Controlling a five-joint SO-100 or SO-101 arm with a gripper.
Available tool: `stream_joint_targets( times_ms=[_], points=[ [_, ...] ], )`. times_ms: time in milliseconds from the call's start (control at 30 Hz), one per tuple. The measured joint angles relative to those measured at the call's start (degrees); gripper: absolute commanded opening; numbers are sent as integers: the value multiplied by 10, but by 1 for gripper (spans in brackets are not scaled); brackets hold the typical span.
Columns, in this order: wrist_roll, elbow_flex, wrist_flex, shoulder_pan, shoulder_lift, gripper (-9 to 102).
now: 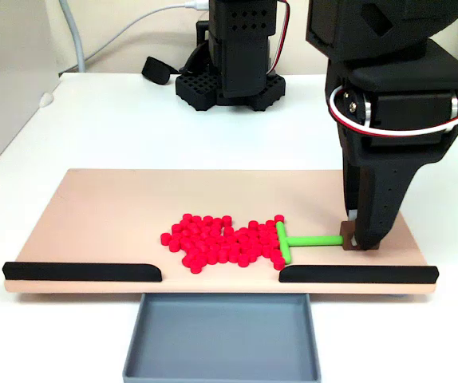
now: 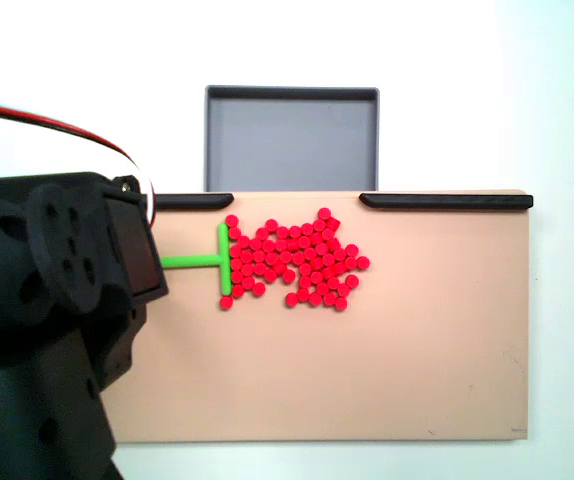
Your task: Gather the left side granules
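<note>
In a fixed view, the gripper (image 1: pixel 360 242) stands at the right end of the green T-shaped pusher (image 1: pixel 293 240), its fingers clamped on a small brown block at the tip of the pusher's stem. The stem runs left–right across the tan board (image 1: pixel 93 215), and its crossbar lies near-to-far at the left end, touching the right edge of the granules (image 1: pixel 221 239).

So the granules lie directly left of the gripper in that view, along the line of the stem. Any further sweep would, by my judgement, carry them leftward across the board. In another fixed view the sides are mirrored: the arm fills the left, and the granules (image 2: pixel 297 262) sit right of the crossbar (image 2: pixel 223 259).

The granules are dozens of tiny bright red cylinders, all alike, packed in one loose, ragged-edged cluster near the board's middle – a few stragglers sit at the crossbar's ends. The cluster rests just behind the gap between two black rails (image 1: pixel 81 272), and beyond that gap waits a grey tray (image 1: pixel 223 335), with nothing in it.
</note>
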State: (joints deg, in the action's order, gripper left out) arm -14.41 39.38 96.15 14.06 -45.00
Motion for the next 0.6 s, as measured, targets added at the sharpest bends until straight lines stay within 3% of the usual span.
stream_joint_targets(
  times_ms=[600],
  points=[
    [13,11,-1,-19,-1,0]
  ],
)
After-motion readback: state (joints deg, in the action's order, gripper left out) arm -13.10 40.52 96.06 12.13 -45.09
